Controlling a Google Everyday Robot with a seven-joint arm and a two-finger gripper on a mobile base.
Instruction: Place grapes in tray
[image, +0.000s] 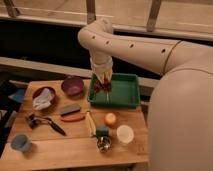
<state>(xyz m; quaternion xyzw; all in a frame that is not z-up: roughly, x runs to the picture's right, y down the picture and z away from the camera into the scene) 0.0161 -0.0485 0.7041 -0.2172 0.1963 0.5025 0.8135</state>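
The green tray (125, 92) sits at the back right of the wooden table. My gripper (101, 85) hangs from the white arm over the tray's left part. It is shut on the dark red-purple grapes (100, 86), which hang well above the tray floor near its left rim.
A purple bowl (73, 85) stands left of the tray. A brown plate with a white cloth (43, 98), an orange-red stick (73, 118), a dark tool (42, 122), a blue cup (20, 142), a yellow ball (110, 118), a white cup (124, 134) and a metal cup (103, 144) lie on the table (70, 150).
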